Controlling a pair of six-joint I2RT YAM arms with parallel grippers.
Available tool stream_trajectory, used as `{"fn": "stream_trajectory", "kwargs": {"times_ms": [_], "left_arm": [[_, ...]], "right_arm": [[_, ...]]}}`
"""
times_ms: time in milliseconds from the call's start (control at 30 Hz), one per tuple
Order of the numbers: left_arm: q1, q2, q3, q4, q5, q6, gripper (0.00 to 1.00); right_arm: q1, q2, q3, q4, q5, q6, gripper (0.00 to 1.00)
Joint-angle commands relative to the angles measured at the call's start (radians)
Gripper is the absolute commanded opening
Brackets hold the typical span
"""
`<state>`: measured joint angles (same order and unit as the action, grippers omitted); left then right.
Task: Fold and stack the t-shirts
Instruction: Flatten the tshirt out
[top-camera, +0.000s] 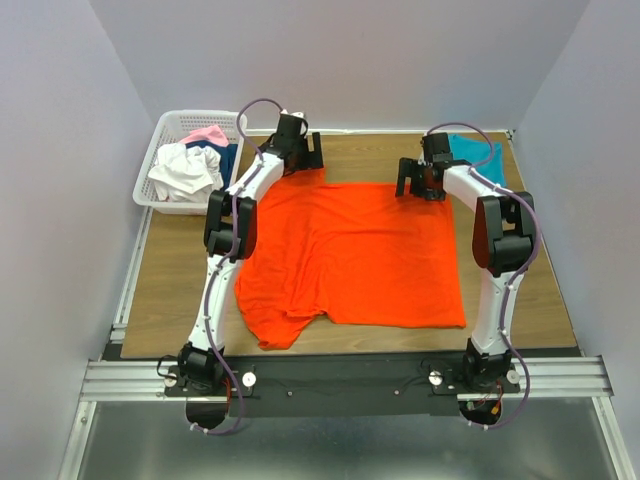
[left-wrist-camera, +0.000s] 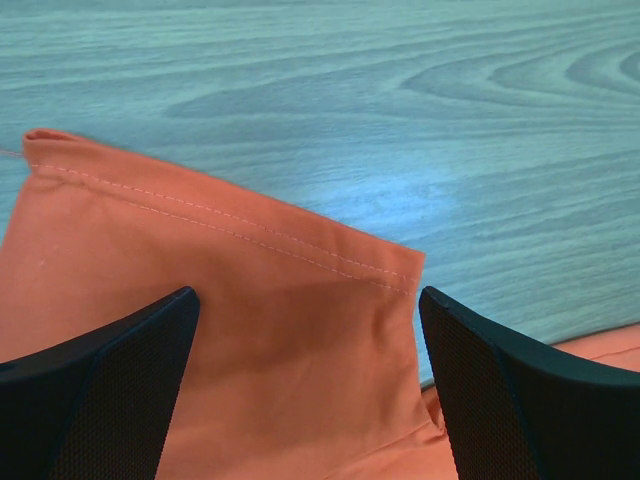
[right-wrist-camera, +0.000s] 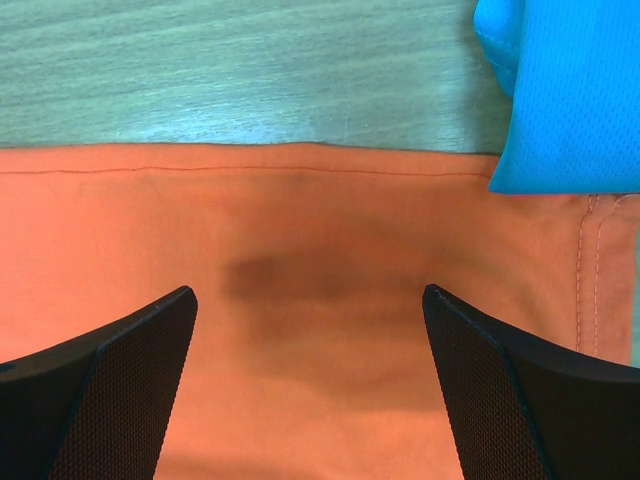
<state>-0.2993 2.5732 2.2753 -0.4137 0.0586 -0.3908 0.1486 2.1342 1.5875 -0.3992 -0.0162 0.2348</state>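
An orange-red t-shirt (top-camera: 350, 255) lies spread across the wooden table. My left gripper (top-camera: 297, 152) hovers open over its far left sleeve (left-wrist-camera: 240, 330), a finger standing on each side of the stitched hem. My right gripper (top-camera: 422, 178) hangs open above the shirt's far right edge (right-wrist-camera: 300, 300), nothing between its fingers. A teal-blue t-shirt (top-camera: 477, 152) lies folded at the far right corner, and its edge (right-wrist-camera: 570, 90) overlaps the orange fabric.
A white basket (top-camera: 160, 150) at the far left holds white, pink and navy shirts. Bare wood (top-camera: 370, 155) shows between the two grippers at the back. Grey walls close in on three sides.
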Motion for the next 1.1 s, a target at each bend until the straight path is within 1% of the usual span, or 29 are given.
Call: {"fn": "stream_trajectory", "kwargs": {"times_ms": [0, 100, 267, 400, 500, 567, 600, 667, 700, 733, 800, 833, 933, 1033, 1067], "left_arm": [[0.032, 0.053, 0.032, 0.01, 0.069, -0.054, 0.98], [0.054, 0.061, 0.033, 0.042, 0.102, -0.072, 0.98], [0.061, 0.032, 0.035, 0.082, 0.092, -0.056, 0.98], [0.068, -0.033, 0.044, 0.098, 0.083, -0.04, 0.98], [0.068, -0.105, 0.033, 0.087, 0.075, -0.023, 0.98], [0.063, -0.186, -0.028, 0.087, 0.075, -0.011, 0.98], [0.06, -0.215, -0.095, 0.093, 0.064, -0.005, 0.98], [0.054, -0.275, -0.178, 0.108, 0.053, 0.009, 0.98], [0.051, -0.338, -0.225, 0.118, 0.047, 0.013, 0.98], [0.049, -0.369, -0.334, 0.153, 0.038, 0.01, 0.98], [0.048, -0.461, -0.454, 0.206, 0.047, -0.002, 0.98], [0.046, -0.488, -0.568, 0.27, 0.075, -0.013, 0.98], [0.043, -0.561, -0.73, 0.349, 0.11, -0.032, 0.98], [0.037, -0.585, -0.81, 0.363, 0.109, -0.045, 0.98], [0.031, -0.588, -0.826, 0.369, 0.109, -0.043, 0.98]], "right_arm": [[-0.004, 0.029, 0.038, -0.012, -0.002, -0.017, 1.0], [-0.004, 0.029, 0.048, -0.01, 0.007, -0.019, 1.0], [-0.004, 0.006, 0.08, -0.012, 0.07, -0.012, 1.0], [-0.004, -0.022, 0.08, -0.012, 0.071, -0.011, 1.0], [-0.006, -0.056, 0.063, -0.012, 0.11, 0.003, 1.0], [-0.009, -0.063, 0.062, -0.012, 0.137, 0.011, 1.0], [-0.012, -0.06, 0.065, -0.012, 0.14, 0.009, 1.0], [-0.02, -0.054, 0.074, -0.012, 0.162, 0.005, 1.0], [-0.029, -0.04, 0.087, -0.012, 0.171, 0.008, 1.0], [-0.037, -0.03, 0.101, -0.012, 0.171, 0.011, 1.0], [-0.053, 0.015, 0.13, -0.013, 0.16, 0.003, 1.0], [-0.057, 0.027, 0.164, -0.013, 0.162, -0.024, 1.0], [-0.058, 0.084, 0.23, -0.013, 0.209, -0.07, 1.0], [-0.058, 0.131, 0.273, -0.013, 0.269, -0.107, 1.0], [-0.057, 0.145, 0.282, -0.012, 0.291, -0.144, 1.0]]}}
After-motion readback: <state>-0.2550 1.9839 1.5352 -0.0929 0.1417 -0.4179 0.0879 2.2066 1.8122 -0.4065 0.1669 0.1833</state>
